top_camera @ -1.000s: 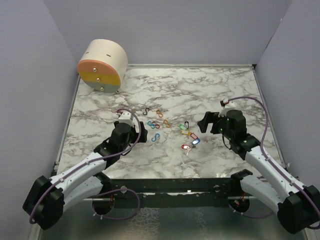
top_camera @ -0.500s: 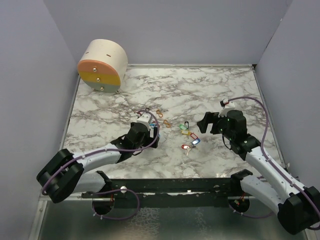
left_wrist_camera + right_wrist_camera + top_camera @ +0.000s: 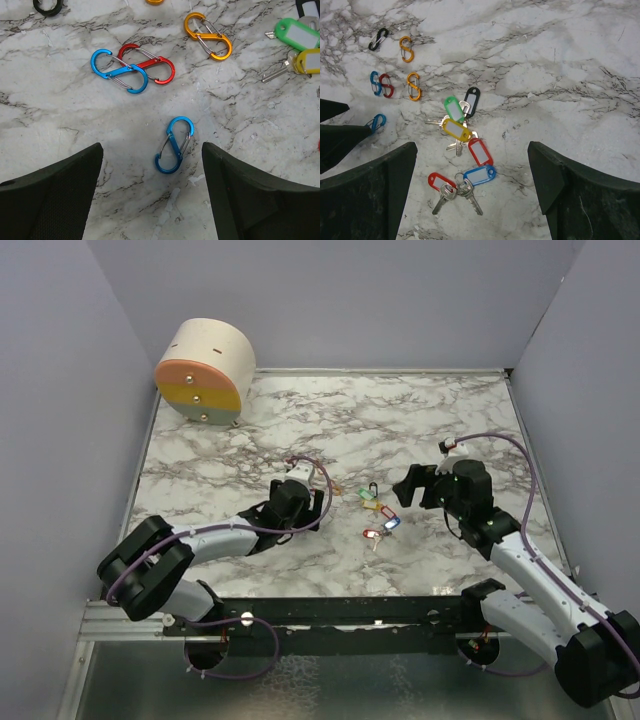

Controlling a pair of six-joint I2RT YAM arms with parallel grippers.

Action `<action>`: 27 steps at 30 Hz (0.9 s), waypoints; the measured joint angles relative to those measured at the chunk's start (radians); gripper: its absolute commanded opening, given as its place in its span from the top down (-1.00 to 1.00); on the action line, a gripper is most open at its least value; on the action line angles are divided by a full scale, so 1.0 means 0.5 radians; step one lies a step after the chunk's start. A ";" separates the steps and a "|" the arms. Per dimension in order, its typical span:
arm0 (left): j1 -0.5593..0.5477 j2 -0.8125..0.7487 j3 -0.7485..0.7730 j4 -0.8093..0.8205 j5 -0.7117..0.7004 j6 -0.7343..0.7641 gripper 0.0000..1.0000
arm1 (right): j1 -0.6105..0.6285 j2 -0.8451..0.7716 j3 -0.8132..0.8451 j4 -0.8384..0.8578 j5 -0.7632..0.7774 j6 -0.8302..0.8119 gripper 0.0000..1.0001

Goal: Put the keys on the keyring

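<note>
1. Left claw (image 3: 150, 150), jaws wide, straddles flat blue clip (image 3: 173, 145) mid-frame on bench (image 3: 65, 120); off-centre closing may skid it.
2. Right claw (image 3: 472, 147), wide, empty, over clustered keys (image 3: 456, 129), centre frame; overlapping tags may lift together.

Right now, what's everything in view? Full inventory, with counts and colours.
clips: six S-shaped; two blue, two orange, one red, one black; loose on the marble, to the left of the keys.
keys: six with tags; two red, one each green, yellow, blue, black; clustered mid-table.
drum: one; cream with an orange, yellow and grey face; far left corner.
table: one; white and grey marble.
left gripper: one; black; open, above the clips, holding nothing.
right gripper: one; black; open, above the keys, holding nothing.
</note>
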 measured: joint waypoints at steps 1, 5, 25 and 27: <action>-0.006 0.010 0.001 0.001 -0.006 0.002 -0.62 | 0.000 0.003 0.000 0.001 -0.002 0.000 -0.88; -0.037 0.044 0.001 -0.002 -0.052 0.011 -0.59 | 0.000 0.006 0.000 0.002 -0.007 0.000 -0.88; -0.137 0.219 0.064 0.011 -0.187 0.047 -0.15 | 0.000 0.006 0.000 0.006 -0.008 0.000 -0.88; -0.143 0.224 0.066 0.015 -0.192 0.052 -0.14 | 0.000 0.006 0.000 0.007 -0.008 0.000 -0.88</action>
